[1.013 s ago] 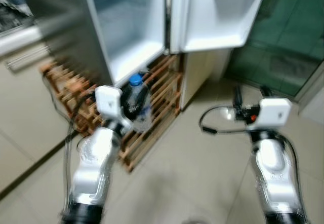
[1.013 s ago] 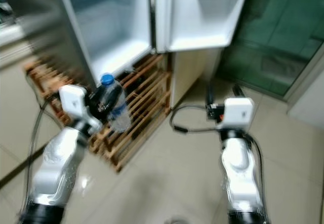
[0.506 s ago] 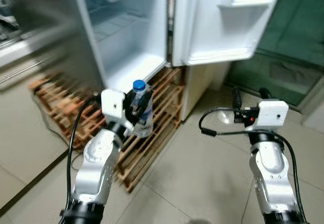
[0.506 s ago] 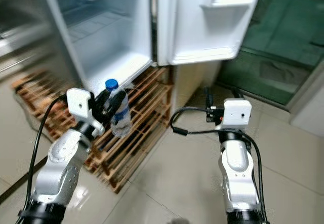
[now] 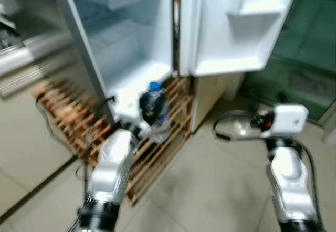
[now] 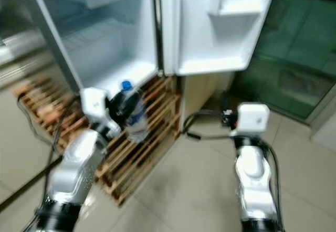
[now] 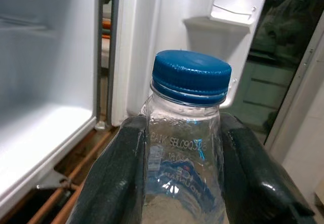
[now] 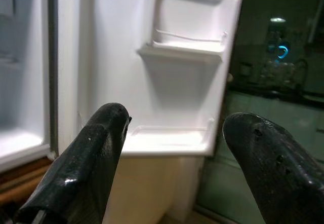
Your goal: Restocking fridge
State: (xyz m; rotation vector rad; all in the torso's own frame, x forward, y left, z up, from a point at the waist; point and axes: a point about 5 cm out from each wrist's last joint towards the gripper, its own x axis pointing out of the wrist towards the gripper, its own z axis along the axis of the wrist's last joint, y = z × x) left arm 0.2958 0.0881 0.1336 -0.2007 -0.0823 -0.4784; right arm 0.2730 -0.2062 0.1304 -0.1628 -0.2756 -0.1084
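Fingers [image 7: 116, 178] of my left gripper [image 7: 185, 176] are clamping the water bottle [image 5: 156, 114], now nearer the open fridge [image 5: 131, 43] at frame centre-left vs. 1 s ago; right gripper [image 8: 174, 148] w/ fingers apart, idle.

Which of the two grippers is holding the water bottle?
The left gripper: its fingers clamp the clear, blue-capped water bottle. The right gripper is open and empty, facing the fridge door.

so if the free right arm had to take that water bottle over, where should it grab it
Probably the lower body of the bottle, coming from the robot's right. The left end effector already clamps the shoulder just under the blue cap, one finger on each side, so the clear part hanging below is the part left to hold. The bottle stands upright.
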